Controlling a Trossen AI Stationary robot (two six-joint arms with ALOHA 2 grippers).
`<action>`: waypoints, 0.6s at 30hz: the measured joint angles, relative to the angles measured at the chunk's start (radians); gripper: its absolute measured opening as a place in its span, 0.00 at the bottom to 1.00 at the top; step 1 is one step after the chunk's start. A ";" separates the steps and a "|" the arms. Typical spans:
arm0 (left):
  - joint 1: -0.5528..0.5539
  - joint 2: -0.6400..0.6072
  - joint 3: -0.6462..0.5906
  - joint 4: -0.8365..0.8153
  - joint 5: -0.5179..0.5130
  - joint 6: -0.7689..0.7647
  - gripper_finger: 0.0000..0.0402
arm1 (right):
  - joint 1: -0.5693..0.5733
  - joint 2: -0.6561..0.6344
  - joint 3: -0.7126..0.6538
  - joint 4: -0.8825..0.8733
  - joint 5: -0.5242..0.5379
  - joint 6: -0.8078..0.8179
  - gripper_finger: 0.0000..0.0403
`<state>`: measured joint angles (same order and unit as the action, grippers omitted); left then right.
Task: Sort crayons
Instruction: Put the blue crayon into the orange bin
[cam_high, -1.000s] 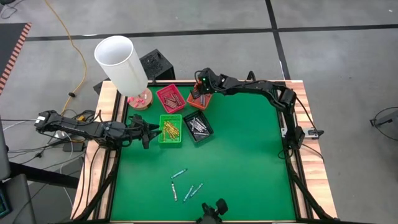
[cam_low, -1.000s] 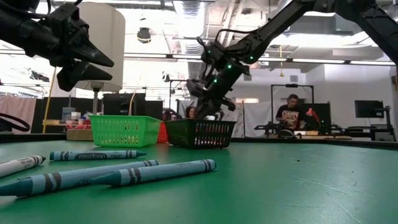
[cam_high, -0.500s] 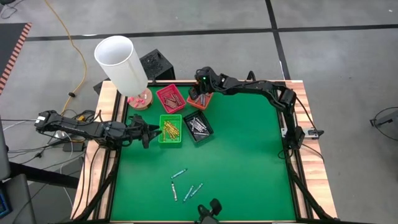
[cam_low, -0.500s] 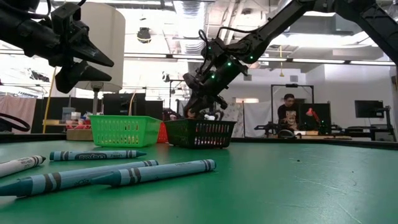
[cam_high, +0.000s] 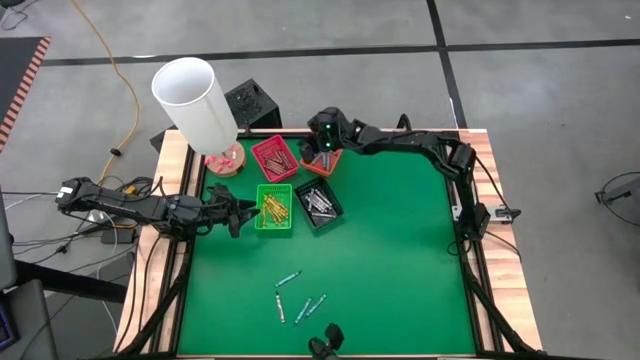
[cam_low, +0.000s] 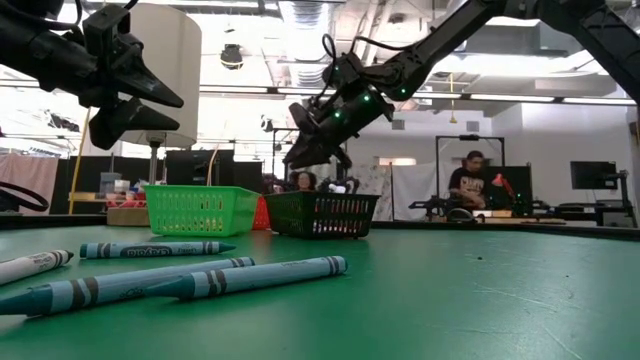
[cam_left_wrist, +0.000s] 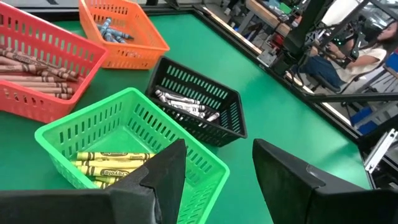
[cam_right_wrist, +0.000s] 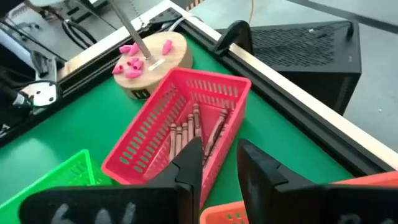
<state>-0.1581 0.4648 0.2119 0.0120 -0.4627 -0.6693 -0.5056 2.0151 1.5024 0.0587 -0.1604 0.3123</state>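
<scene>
**High view: risk check, blue crayons not yet sorted**

Right gripper (cam_high: 322, 138) is hovering over the orange mesh tray (cam_high: 322, 160), fingers slightly apart, apparently empty, though that view is poor. Left gripper (cam_high: 232, 214) is waiting beside the green mesh tray (cam_high: 273, 209), fingers apart, holding nothing.

Loose light-blue paper-wrapped crayons (cam_high: 299, 300) are lying on the green felt table (cam_high: 400, 250), near the front edge; being round, they're likely rolling if nudged.

Person sitting in the open workshop behind.
</scene>
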 joint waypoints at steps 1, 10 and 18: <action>0.000 0.000 0.000 0.000 -0.007 0.000 0.44 | 0.006 0.000 0.000 0.002 0.000 -0.008 0.24; 0.000 0.000 0.000 0.001 -0.016 -0.028 0.44 | 0.037 0.000 0.000 0.009 0.000 -0.060 0.24; 0.000 0.000 0.000 0.000 -0.016 -0.034 0.44 | 0.055 0.000 0.000 0.011 0.000 -0.090 0.24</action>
<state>-0.1584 0.4648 0.2119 0.0116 -0.4788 -0.7037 -0.4508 2.0151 1.5027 0.0695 -0.1600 0.2221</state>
